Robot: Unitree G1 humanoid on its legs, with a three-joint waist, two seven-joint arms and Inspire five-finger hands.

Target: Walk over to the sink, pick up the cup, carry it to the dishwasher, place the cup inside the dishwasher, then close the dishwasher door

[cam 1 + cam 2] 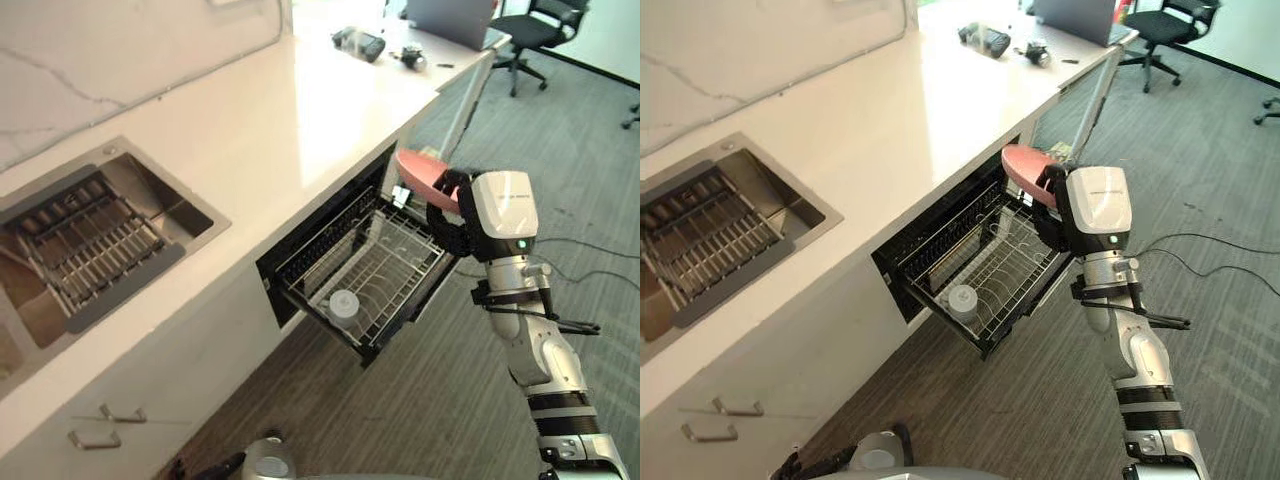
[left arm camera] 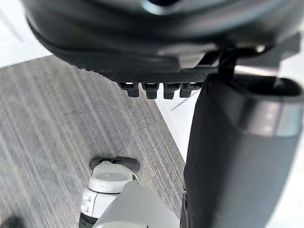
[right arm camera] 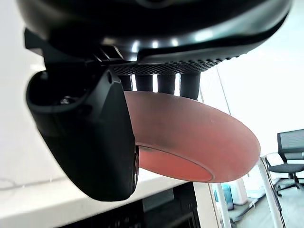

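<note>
the white counter (image 1: 300, 110) runs from the sink (image 1: 170, 195) to the dishwasher rack (image 1: 430, 262), which is pulled out beneath it. a small white cup (image 1: 343, 303) stands in the rack's near corner. the right hand (image 1: 447, 228) pinches a pink dish (image 3: 190, 137) by its rim, thumb against fingers, at the rack's far end just above the counter edge. the rim grip is the risk: knocking the counter or wires could twist the dish loose. the left hand (image 2: 156, 57) is open.

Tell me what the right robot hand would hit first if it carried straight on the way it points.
Probably the wall behind the white countertop above the open black dishwasher: the right robot hand, curled round a shallow pink bowl, points at it. Depth is unclear.
</note>
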